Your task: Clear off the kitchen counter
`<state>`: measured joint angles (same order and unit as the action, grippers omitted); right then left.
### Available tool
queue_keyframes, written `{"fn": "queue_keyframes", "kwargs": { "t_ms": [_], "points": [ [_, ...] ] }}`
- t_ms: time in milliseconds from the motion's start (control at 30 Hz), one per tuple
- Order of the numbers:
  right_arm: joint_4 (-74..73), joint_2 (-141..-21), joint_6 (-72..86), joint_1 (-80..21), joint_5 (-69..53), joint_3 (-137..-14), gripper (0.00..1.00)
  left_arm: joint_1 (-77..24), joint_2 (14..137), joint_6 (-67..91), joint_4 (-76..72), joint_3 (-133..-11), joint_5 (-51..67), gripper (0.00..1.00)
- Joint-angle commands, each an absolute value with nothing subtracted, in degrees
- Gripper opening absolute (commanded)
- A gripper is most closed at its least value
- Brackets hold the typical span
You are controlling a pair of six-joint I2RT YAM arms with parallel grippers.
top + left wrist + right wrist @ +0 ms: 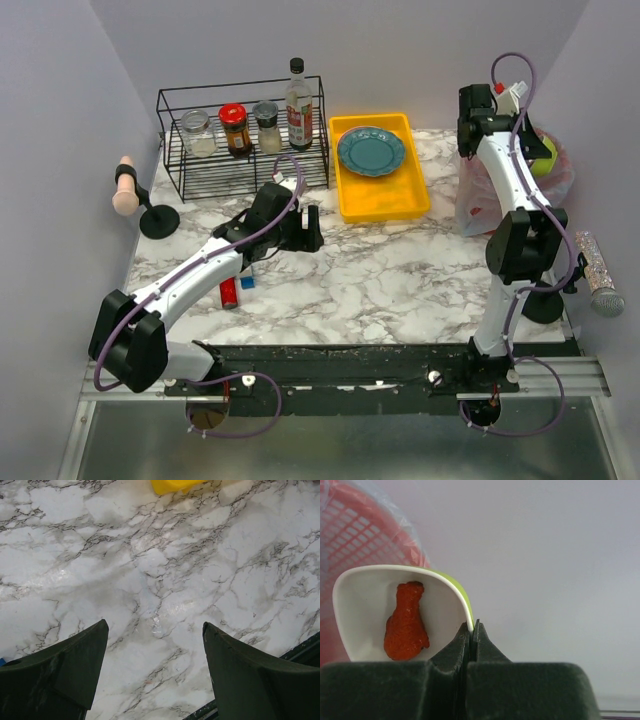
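Right claw (471, 630) clamped on green-and-white bowl (370, 595) w/ red scrap (406, 622), by red mesh basket (350, 530); left claw (155, 626) apart above white marble-patterned table (150, 555); small red jar (229, 293), blue block (247, 283) not yet cleared

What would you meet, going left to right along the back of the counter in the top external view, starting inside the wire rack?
Clear jar → red-lidded jar → grey-lidded shaker → tall bottle → yellow tray → plastic bag.
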<state>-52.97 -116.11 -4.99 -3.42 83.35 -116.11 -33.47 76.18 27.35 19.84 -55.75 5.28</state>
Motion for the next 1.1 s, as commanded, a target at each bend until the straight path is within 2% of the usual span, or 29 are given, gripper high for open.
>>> {"fn": "queue_keyframes", "kwargs": {
  "t_ms": [0,133,567,667,900,1067],
  "points": [
    [-44.7,-116.0,-17.6,-3.7,92.3,-113.3,0.01,-33.3,74.9,28.0,19.3,-54.9,7.3,0.87],
    [-41.1,-115.8,-22.1,-3.7,91.7,-111.5,0.01,-33.3,74.5,27.8,19.7,-55.1,7.1,0.87],
    [-37.3,-114.0,-20.5,-3.7,88.6,-115.2,0.01,-33.3,74.9,28.4,18.5,-54.3,7.8,0.87],
    [-31.6,-111.6,-21.2,-3.7,86.0,-112.8,0.01,-33.3,75.1,28.4,18.4,-54.3,7.9,0.87],
    [-20.1,-103.5,-18.5,-3.4,88.2,-109.4,0.01,-33.4,75.2,28.4,18.2,-54.4,8.2,0.87],
    [-9.6,-94.5,-20.9,-5.4,80.4,-103.7,0.01,-33.3,74.4,28.6,17.5,-54.1,7.2,0.87]
  ]
}}
